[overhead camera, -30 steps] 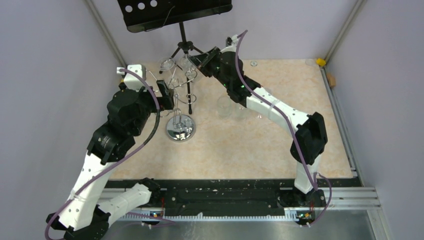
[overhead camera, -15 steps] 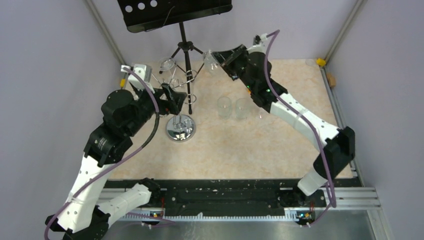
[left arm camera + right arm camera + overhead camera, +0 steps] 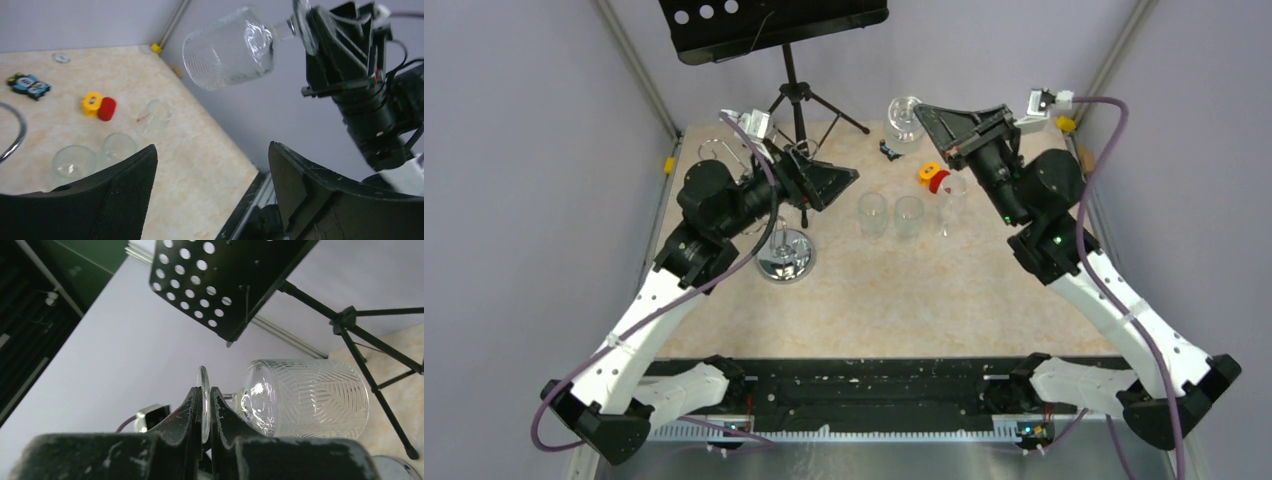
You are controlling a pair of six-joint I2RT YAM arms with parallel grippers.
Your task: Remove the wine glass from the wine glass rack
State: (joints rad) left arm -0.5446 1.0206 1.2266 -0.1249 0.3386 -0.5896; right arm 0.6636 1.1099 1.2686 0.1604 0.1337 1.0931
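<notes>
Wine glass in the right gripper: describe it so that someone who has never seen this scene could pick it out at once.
Find the black music stand at the table's far edge. Just right of it, the right gripper pinches the wine glass by its foot. Unlike the glasses standing on the table, it hangs sideways in the air and has a leaf pattern.

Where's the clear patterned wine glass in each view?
Top external: clear patterned wine glass at the top, right of centre.
Left wrist: glass at upper centre, tipped sideways.
Right wrist: glass at centre right, tipped sideways.
Shared landmark: the right gripper, shut on its foot, in all three.
</notes>
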